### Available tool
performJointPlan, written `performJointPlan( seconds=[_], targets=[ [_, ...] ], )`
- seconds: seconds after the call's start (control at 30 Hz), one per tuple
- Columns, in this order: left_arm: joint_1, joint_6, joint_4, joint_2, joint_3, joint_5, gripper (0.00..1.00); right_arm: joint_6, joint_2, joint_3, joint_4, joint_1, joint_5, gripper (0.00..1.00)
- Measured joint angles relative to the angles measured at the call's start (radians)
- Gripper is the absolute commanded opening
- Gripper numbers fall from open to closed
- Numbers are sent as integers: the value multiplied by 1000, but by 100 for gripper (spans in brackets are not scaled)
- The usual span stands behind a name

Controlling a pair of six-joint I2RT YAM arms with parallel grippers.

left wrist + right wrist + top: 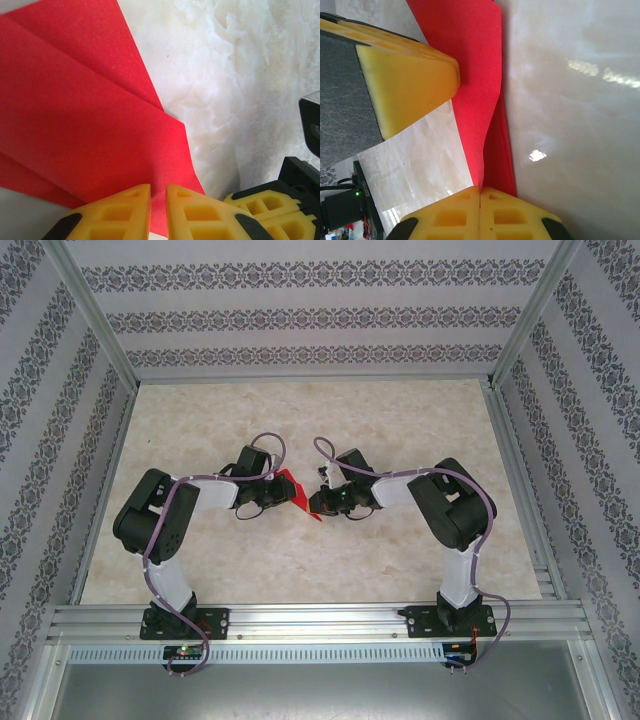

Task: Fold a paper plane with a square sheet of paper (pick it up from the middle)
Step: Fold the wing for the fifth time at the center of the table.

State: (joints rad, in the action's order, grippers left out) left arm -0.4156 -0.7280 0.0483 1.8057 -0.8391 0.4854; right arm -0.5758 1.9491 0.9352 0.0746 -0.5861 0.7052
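Observation:
The red sheet of paper (pixel 291 486), folded into overlapping layers, lies on the middle of the table between my two grippers. In the left wrist view the sheet of paper (pixel 90 110) spreads up and left, and my left gripper (pixel 158 187) is partly open at its lower edge with a narrow slit between the jaws. My right gripper (pixel 480 189) is shut tight on a pointed end of the sheet of paper (pixel 470 60). From above, the left gripper (pixel 278 496) and right gripper (pixel 316 508) nearly meet. One left finger (pixel 405 90) shows beside the paper, and the right fingers (pixel 265 205) sit at the lower right.
The pale marble-look tabletop (pixel 300 570) lies under both arms. Patterned walls and aluminium posts (pixel 90 315) enclose it on three sides. A metal rail (pixel 320 618) carries the arm bases along the near edge.

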Motion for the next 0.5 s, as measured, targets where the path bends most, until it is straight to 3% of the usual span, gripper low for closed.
performJointPlan(
  seconds=[0.5],
  targets=[
    [-35, 6, 42, -99, 43, 42, 20, -33, 14, 15, -15, 8, 19, 0]
  ],
)
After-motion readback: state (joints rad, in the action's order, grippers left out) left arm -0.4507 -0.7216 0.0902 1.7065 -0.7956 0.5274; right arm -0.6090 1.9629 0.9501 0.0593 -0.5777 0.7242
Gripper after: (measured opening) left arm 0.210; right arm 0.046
